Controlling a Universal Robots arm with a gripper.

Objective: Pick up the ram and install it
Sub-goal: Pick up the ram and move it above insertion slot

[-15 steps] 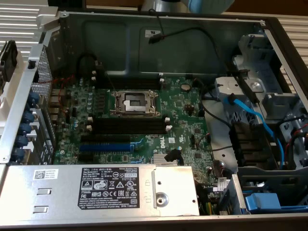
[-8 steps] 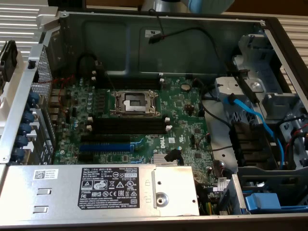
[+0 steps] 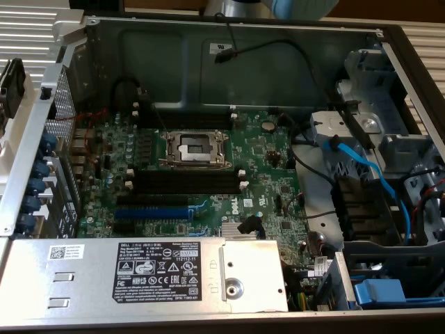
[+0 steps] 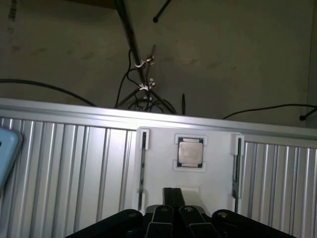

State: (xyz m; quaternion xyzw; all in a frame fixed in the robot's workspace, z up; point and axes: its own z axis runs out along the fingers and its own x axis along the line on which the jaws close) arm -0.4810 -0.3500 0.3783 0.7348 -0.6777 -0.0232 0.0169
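The end effector (image 4: 173,193) is clenched tight, holding nothing, near the white tray (image 4: 213,173). The ram (image 4: 143,168) stands on edge in a tray slot, beside the square chip (image 4: 190,152).

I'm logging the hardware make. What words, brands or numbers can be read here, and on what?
"DELL": black label on the silver power supply box.
"DELL": green motherboard, printed in white.
Fine print on that label, and the white sticker beside it: too small to read.
Markings on the chip in the wrist view: too blurred.
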